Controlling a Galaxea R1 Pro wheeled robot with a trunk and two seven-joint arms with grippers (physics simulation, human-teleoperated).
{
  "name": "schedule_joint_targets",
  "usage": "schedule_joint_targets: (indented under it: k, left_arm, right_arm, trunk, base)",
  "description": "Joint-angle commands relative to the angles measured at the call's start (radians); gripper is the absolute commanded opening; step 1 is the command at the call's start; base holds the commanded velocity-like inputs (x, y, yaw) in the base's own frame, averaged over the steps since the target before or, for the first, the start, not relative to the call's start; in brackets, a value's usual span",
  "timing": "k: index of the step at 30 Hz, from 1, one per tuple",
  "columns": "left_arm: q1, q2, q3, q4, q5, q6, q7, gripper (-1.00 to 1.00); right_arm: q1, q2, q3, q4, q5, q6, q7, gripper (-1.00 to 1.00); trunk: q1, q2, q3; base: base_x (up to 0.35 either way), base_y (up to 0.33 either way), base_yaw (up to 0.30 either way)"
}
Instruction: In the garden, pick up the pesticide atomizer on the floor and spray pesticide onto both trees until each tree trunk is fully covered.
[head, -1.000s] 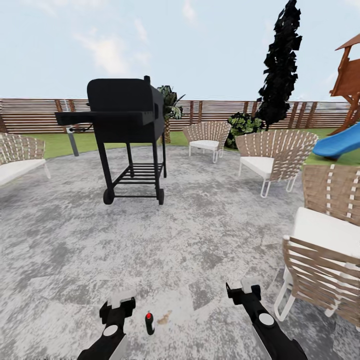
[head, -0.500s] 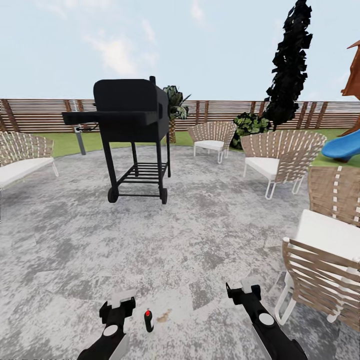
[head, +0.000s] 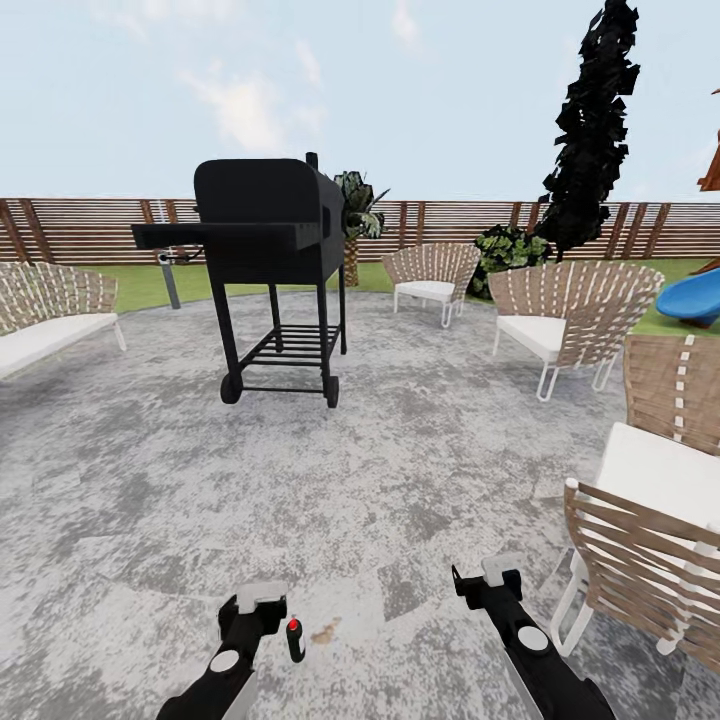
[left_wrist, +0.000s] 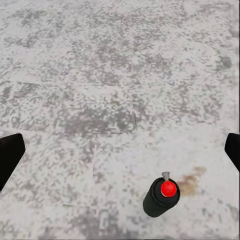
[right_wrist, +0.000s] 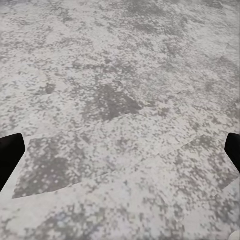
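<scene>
Pesticide atomizer (head: 295, 638) stands upright just beside the left end effector (head: 262, 598), apart.

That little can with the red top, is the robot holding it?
No. The pesticide atomizer stands on the paved ground, beside the open left gripper. The right gripper is open and holds nothing.

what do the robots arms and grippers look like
Both arms are black with a round white disc near the wrist. The left gripper and right gripper each have a black blocky body with black fingertips and a pale grey-white block between them. No cables or lettering can be made out.
</scene>
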Motion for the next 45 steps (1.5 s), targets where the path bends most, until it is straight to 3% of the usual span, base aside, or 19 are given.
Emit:
schedule_joint_targets:
  k: [1,4,6,8,14,21,36,45]
  left_arm:
    - [0.000,0.000,-0.001,0.000,-0.002,0.000,-0.004,1.00]
    - [0.000,0.001,-0.004,0.000,-0.003,0.000,-0.009,1.00]
    - [0.000,0.001,-0.020,0.000,-0.009,0.000,-0.010,1.00]
    - [0.000,0.001,-0.058,0.000,-0.028,0.002,-0.011,1.00]
    - [0.000,0.001,-0.092,0.001,-0.051,0.004,-0.012,1.00]
    - [0.000,0.000,-0.093,0.000,-0.059,0.005,-0.011,1.00]
    - [0.000,-0.003,-0.093,0.000,-0.060,0.004,-0.011,1.00]
    - [0.000,-0.002,-0.093,0.000,-0.060,0.004,-0.011,1.00]
  right_arm:
    - [0.000,0.000,0.000,0.000,0.000,0.000,0.000,1.00]
    - [0.000,0.000,0.000,0.000,0.000,0.000,0.000,1.00]
    - [0.000,0.000,0.000,0.000,0.000,0.000,0.000,1.00]
    - [0.000,0.000,0.000,0.000,0.000,0.000,0.000,1.00]
    - [0.000,0.000,0.000,0.000,0.000,0.000,0.000,1.00]
    - [0.000,0.000,0.000,0.000,0.000,0.000,0.000,1.00]
    - [0.000,0.000,-0.002,-0.002,0.000,0.002,0.000,1.00]
    - [0.000,0.000,0.000,-0.002,0.001,0.000,0.000,1.00]
  trunk:
    - [0.000,0.000,0.000]
    - [0.000,0.000,0.000]
    - [0.000,0.000,0.000]
    - [0.000,0.000,0.000]
    - [0.000,0.000,0.000]
    - [0.000,0.000,0.000]
    - [0.007,-0.004,-0.076]
    - [0.007,-0.004,-0.082]
  base:
    - [0.000,0.000,0.000]
    - [0.000,0.000,0.000]
    - [0.000,0.000,0.000]
    - [0.000,0.000,0.000]
    - [0.000,0.000,0.000]
    - [0.000,0.000,0.000]
    - [0.000,0.000,-0.010]
    - [0.000,0.000,-0.029]
